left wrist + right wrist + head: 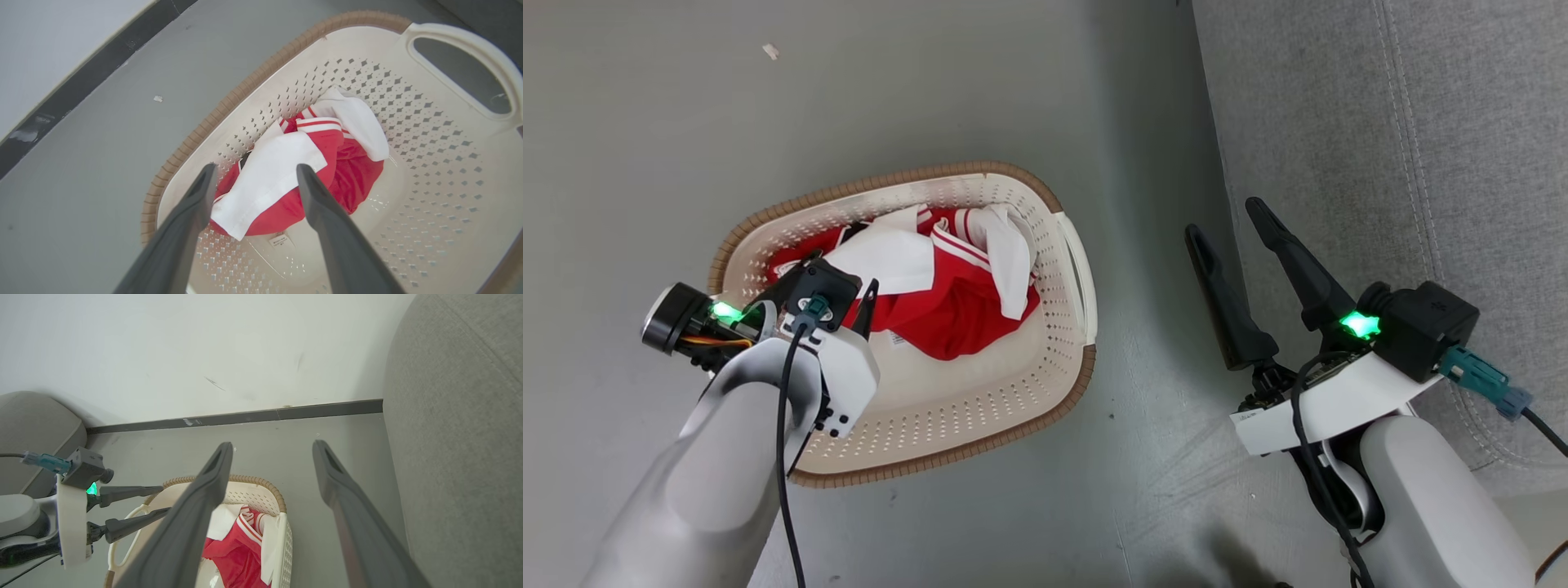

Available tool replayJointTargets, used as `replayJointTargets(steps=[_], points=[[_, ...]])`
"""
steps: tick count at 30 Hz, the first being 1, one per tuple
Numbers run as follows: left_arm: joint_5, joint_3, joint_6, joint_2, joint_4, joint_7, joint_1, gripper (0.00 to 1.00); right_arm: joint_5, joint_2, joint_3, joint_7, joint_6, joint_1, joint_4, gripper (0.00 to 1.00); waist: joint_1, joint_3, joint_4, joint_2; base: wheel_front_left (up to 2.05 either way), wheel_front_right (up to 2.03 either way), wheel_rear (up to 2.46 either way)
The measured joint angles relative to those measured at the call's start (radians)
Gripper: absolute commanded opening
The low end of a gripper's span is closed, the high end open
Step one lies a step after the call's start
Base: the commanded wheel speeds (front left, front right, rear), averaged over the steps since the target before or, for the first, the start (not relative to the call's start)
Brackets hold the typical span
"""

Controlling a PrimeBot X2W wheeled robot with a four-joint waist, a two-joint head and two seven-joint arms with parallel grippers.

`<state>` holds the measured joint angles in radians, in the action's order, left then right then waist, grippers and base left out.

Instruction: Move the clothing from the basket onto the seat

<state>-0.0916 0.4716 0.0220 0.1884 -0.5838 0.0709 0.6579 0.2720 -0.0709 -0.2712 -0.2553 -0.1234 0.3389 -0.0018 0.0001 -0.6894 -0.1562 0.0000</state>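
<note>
Head view: clothing (956,318) in the basket (980,400), on the floor (645,122); seat (1339,122) at the basket's three o'clock.

We see a smooth grey floor (645,122) with a dull sheen and a small pale scrap (770,51) lying on it. A plain white wall (184,343), faintly scuffed, meets the floor at a dark skirting strip (245,415). The grey woven seat (1388,122) with stitched seams stands at the right, and another rounded grey upholstered piece (36,424) sits against the wall.
</note>
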Motion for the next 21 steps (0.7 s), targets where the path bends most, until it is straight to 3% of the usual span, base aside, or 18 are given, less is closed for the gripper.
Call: replayJointTargets(steps=[21], points=[[0.032,0.008,-0.012,0.017,-0.087,0.042,0.115,1.00,0.001,0.008,-0.032,0.000,0.000,0.053,-0.018,1.00,0.0000,-0.111,-0.048,0.0000,0.00,0.00,0.00]])
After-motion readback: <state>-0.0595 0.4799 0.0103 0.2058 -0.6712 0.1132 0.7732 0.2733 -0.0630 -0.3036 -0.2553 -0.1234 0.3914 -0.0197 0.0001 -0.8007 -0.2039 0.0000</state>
